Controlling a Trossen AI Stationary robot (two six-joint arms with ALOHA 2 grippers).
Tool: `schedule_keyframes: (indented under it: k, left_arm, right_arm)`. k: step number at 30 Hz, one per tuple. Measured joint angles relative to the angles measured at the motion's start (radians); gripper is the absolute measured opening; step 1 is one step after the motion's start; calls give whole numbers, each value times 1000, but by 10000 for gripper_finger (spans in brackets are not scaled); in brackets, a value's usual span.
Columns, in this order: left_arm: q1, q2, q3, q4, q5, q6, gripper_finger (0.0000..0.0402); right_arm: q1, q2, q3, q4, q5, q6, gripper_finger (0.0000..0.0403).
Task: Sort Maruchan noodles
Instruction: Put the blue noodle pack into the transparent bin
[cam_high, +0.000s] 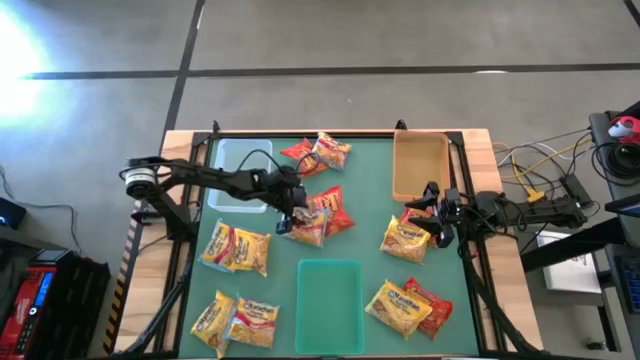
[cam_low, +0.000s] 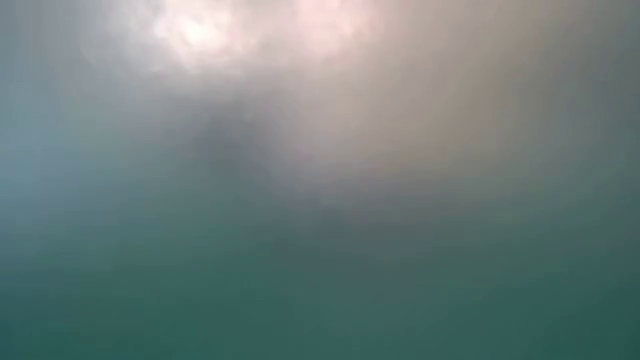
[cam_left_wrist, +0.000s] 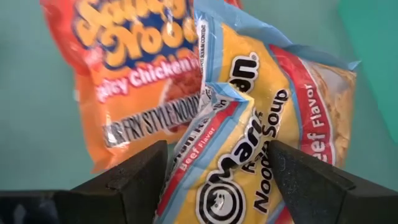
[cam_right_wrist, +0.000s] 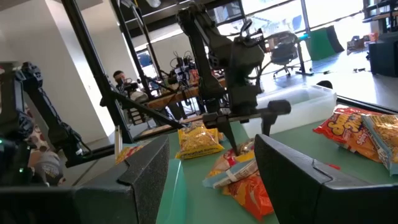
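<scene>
While most of the flat, crinkly plastic Maruchan noodle packets lie scattered on the green table mat (cam_high: 360, 215), the step in hand looks like a pick from the middle pile. The left gripper (cam_high: 291, 216) hangs over a yellow beef-flavour packet with red and blue trim (cam_left_wrist: 261, 143), which lies partly on an orange chicken-flavour packet (cam_left_wrist: 134, 74). In the left wrist view its two dark fingers (cam_left_wrist: 134, 177) stand spread wide to either side of the yellow packet's crumpled edge; whether they touch it I cannot tell, and nothing is clamped yet.

Next, I judge, the fingers must close on the yellow packet alone, then lift it clear of the orange one.

The right gripper (cam_high: 437, 222) waits with its fingers parted and empty, just beside another yellow packet (cam_high: 407, 240) near the tan rectangular tray (cam_high: 420, 165).
</scene>
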Motion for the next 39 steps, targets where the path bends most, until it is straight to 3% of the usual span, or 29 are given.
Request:
schedule_keyframes:
  k: [9,21,26,39]
  left_arm:
    - [-3,26,0,13,-28,-76,228]
    - [-3,26,0,29,-37,-95,75]
    - [-3,25,0,27,-24,-114,29]
    - [-3,-19,4,7,-13,-170,1]
  right_arm:
    - [0,0,0,-1,0,0,224]
    - [0,0,0,-1,0,0,224]
    - [0,0,0,-1,0,0,224]
    - [0,0,0,-1,0,0,224]
